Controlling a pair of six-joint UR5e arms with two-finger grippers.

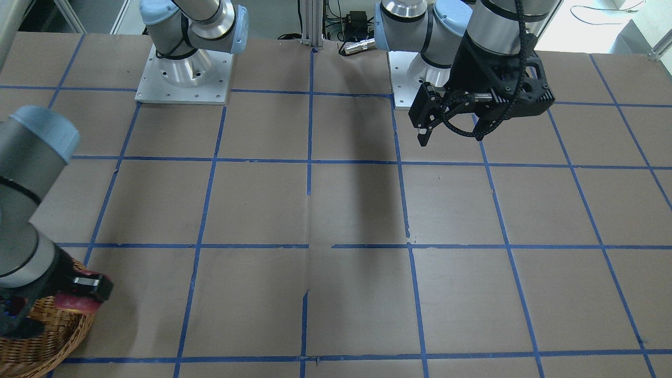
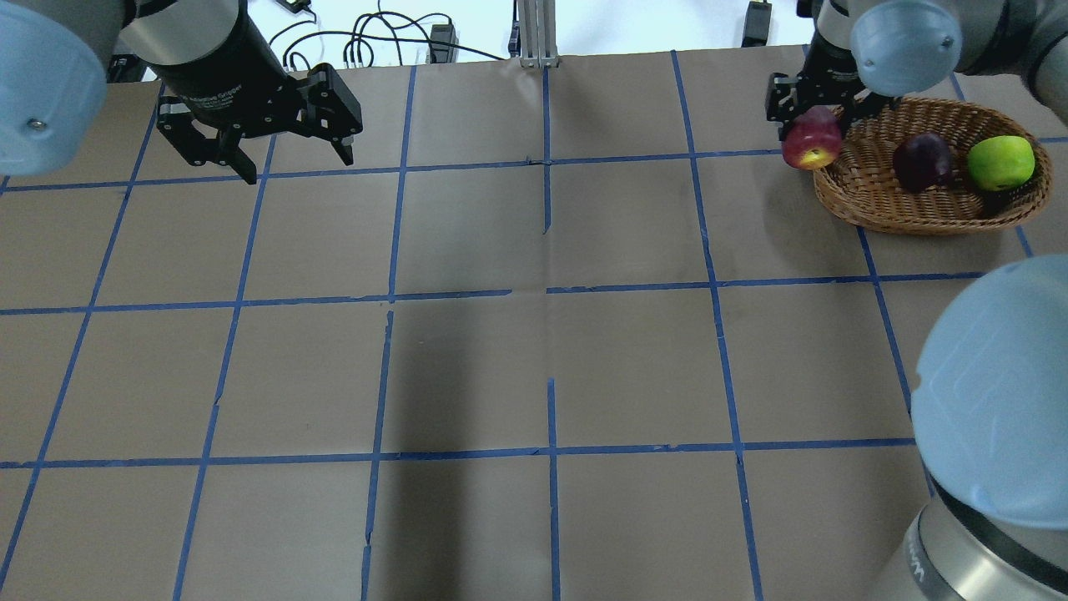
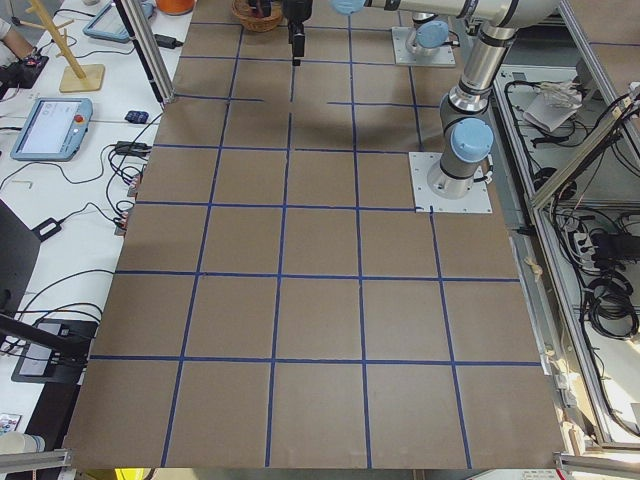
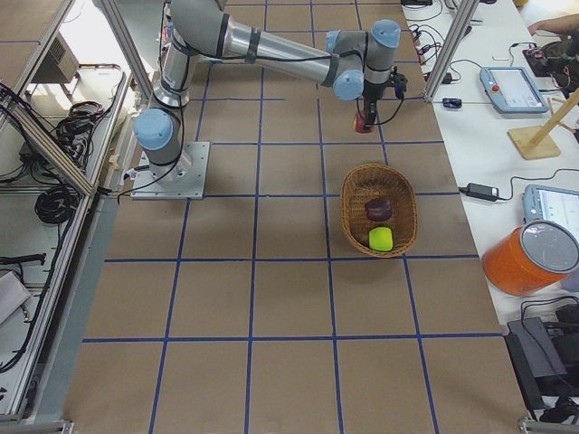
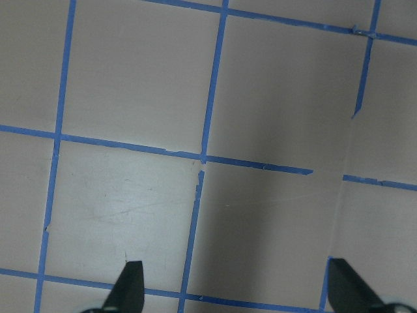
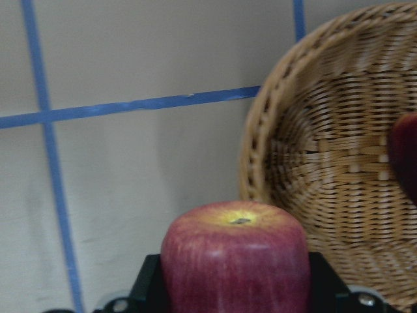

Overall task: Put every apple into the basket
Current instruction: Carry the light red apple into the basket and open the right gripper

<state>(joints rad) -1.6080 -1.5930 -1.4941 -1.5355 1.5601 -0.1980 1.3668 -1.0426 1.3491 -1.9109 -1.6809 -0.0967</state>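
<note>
We found the right gripper [image 2: 811,125] clamped on the blocky red apple [image 2: 811,143], its jaws pressed against the fruit's two sides. The oval basket of woven light-brown wicker [image 2: 918,219] sat to the robot's right of that apple, its long axis running left to right across the table. The fruit therefore hung at the basket's narrow end nearer the table's middle — overlapping the rim from overhead, a little short of it from the side camera, and we could not settle which. Inside lay the dark maroon apple [image 2: 922,161] near the middle, with the bright yellow-green apple [image 2: 999,162] just beside it toward the far end. We judged that the coming move turned on a short carry along that long axis, rightward, until the fruit was over the bare wicker floor before the maroon one. The left gripper [image 2: 296,163] hung spread wide and empty over the brown, blue-taped table [image 2: 534,376], well apart — the right arm was plainly nearer.
</note>
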